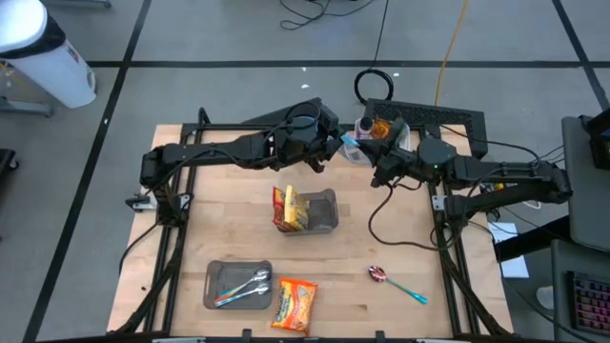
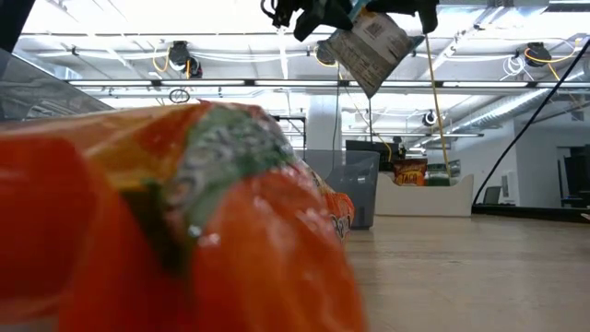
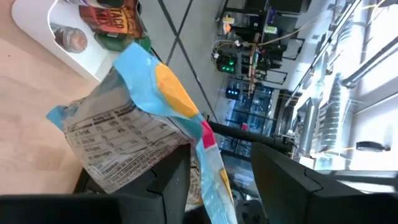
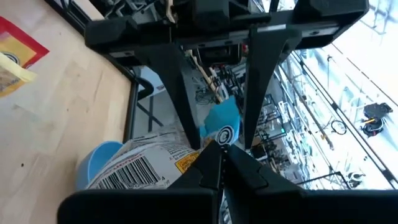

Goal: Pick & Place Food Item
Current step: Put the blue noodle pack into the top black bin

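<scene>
Above the far edge of the tabletop, two dark arms meet over a single blue-and-silver snack bag, lifted clear of the wood. The left end effector has its fingers set partway apart with the bag's crinkled body between them, nutrition panel showing. The right end effector is fully closed, its fingertips pinching the bag's top seam from the opposite side. The moment reads as a handover, or a two-handed carry, of the food item, with both arms seemingly on the package at once.

Near the tabletop's centre stands a grey bin already holding a yellow-and-red packet. By the near edge lie an orange noodle packet and a tray of cutlery, with a loose spoon toward the right edge.

The next move likely calls for one end effector to release, leaving the other to carry the bag to the bin.
</scene>
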Motion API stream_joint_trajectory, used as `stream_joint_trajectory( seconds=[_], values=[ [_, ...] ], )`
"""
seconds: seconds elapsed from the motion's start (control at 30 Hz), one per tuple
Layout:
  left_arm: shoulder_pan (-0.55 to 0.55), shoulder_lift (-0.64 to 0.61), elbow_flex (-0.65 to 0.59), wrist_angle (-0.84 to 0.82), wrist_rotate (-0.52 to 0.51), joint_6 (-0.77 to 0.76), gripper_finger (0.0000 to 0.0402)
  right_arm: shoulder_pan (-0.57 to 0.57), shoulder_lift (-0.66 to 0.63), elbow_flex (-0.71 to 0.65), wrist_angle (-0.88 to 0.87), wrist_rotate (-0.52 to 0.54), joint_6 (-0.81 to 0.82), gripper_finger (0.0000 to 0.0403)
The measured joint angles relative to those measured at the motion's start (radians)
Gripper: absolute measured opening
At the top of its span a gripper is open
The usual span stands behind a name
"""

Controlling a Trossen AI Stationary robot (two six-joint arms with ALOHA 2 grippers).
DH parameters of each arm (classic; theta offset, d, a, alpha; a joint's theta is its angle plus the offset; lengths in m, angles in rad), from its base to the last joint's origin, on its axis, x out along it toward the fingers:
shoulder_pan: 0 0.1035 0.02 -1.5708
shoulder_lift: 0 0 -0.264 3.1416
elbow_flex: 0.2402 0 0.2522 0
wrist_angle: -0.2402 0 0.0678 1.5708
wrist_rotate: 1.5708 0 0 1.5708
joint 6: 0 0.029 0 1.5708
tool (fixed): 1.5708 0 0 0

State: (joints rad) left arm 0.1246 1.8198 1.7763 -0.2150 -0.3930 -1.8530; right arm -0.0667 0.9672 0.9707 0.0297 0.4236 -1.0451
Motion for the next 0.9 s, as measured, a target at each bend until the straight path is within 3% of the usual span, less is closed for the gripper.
stream_joint_trajectory(
  seconds=[0.13,0.4,0.6,0.77,0.9],
  values=[
    [0.000,0.000,0.000,0.008,0.001,0.037,0.0144,0.004,0.000,0.000,0.005,-0.003,0.001,0.0000],
    [0.000,0.000,0.000,0.020,0.000,0.104,0.0011,0.004,-0.001,0.000,0.006,-0.005,0.002,0.0000],
    [0.015,0.000,0.000,0.065,0.060,0.254,0.0005,0.004,-0.001,0.000,0.004,-0.005,0.025,0.0000],
    [0.024,0.000,0.000,0.064,0.105,0.322,0.0004,0.003,-0.007,0.000,0.002,-0.007,0.156,0.0002],
    [0.027,0.000,0.000,0.056,0.130,0.367,0.0003,0.003,-0.034,0.000,-0.009,-0.048,0.287,0.0029]
  ],
)
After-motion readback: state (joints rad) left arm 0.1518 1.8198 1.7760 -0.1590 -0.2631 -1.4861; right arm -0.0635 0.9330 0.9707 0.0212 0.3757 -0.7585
